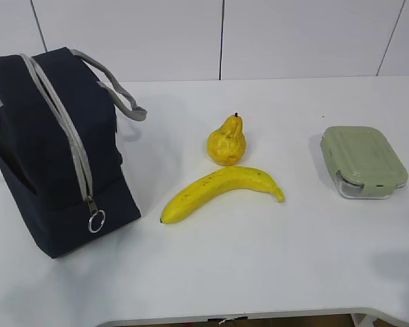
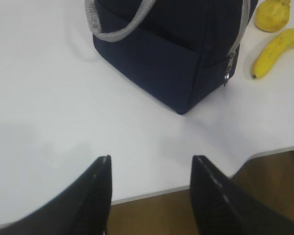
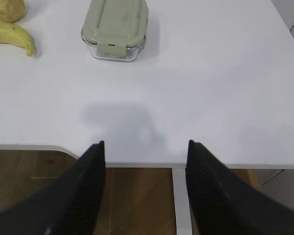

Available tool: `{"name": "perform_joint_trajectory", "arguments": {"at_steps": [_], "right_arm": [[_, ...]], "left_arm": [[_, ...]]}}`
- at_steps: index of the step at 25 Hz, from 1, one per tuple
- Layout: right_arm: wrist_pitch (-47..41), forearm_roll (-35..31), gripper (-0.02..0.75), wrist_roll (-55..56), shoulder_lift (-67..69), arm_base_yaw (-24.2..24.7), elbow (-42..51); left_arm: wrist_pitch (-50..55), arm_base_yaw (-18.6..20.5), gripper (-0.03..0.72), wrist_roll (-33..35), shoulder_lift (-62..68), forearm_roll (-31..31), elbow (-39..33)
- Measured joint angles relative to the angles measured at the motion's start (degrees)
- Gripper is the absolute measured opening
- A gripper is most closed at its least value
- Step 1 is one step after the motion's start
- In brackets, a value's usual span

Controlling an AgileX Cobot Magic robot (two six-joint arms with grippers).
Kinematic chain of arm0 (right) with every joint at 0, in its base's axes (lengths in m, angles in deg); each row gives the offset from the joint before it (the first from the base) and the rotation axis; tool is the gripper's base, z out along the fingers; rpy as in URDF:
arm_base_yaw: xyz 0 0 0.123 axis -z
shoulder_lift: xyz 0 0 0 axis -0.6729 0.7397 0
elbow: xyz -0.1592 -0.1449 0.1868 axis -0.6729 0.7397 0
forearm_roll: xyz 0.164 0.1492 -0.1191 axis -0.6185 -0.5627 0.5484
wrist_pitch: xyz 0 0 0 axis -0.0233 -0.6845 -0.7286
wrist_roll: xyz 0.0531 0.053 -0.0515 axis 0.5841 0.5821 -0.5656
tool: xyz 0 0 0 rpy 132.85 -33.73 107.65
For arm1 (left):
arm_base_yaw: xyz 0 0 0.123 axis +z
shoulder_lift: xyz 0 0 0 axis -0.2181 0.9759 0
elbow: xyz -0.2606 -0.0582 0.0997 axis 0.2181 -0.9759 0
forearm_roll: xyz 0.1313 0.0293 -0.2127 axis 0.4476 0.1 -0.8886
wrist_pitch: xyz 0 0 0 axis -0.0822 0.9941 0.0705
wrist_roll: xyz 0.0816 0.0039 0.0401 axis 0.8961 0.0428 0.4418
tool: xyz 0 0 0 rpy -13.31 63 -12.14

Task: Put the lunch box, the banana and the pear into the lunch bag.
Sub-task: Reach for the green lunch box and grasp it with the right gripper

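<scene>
Nearest us, the lunch bag (image 1: 51,146) sits on the counter (image 1: 259,266) unzipped, but nothing is packed yet; all three items wait. The lunch box (image 1: 362,161) lies at three o'clock, the banana (image 1: 221,192) centre, the pear (image 1: 227,141) touching it at twelve. Our left fingers (image 2: 104,172) and right fingers (image 3: 97,155) hang open and empty, well apart from everything.

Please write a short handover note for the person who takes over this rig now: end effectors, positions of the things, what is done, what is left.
Left end effector: open, empty, at the table's near edge.
Right end effector: open, empty, also at the near edge.
Lunch bag: on the left, zipper open.
Pear and banana: middle, on the table.
Lunch box: right, lid on.
Done: nothing.
Left: put all three inside.
</scene>
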Motion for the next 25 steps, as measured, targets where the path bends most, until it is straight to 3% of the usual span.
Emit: {"name": "perform_joint_trajectory", "arguments": {"at_steps": [25], "right_arm": [[0.0, 0.0, 0.441, 0.0, 0.0, 0.0, 0.0]], "left_arm": [[0.0, 0.0, 0.330, 0.0, 0.0, 0.0, 0.0]]}}
